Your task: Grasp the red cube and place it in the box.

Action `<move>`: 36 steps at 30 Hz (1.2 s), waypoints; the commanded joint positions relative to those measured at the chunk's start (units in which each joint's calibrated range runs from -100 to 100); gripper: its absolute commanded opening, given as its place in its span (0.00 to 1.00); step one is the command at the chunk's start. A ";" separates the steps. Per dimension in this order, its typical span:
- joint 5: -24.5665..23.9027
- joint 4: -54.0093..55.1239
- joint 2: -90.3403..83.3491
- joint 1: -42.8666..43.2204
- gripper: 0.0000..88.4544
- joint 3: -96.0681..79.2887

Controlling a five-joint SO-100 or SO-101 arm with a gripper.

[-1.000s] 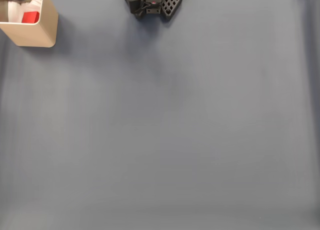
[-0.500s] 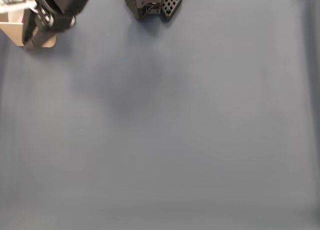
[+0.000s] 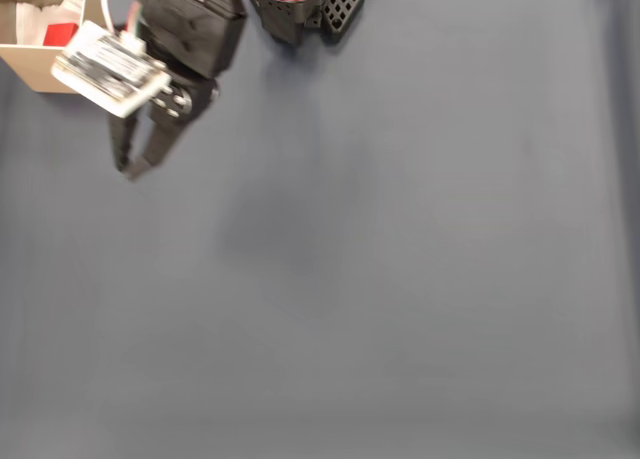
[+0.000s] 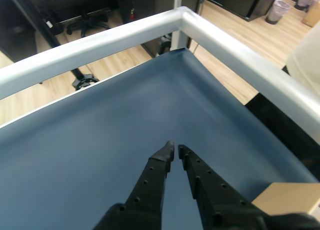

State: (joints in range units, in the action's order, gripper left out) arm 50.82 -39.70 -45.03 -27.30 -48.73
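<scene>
Swinging from the box [image 3: 40,71] toward four o'clock, my hand [image 3: 128,166] is pressed together and empty; the red cube [image 3: 60,34] lies inside, job done.

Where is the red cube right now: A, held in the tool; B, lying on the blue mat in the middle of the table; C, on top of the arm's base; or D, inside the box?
D: in the fixed view the red cube sits inside the box at the top left, while the tool is nearly closed on nothing.
</scene>
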 commanded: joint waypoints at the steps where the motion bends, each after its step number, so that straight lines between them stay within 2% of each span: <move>1: -0.15 -0.38 -1.68 5.00 0.00 2.84; 18: -0.68 -0.71 -16.41 25.31 0.00 -13.49; 27: -0.63 -2.52 -28.98 29.64 0.00 -26.45; 36: -0.93 -2.11 -34.26 30.14 0.00 -35.66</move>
State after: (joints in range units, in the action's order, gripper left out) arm 50.33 -42.08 -77.25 2.37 -83.63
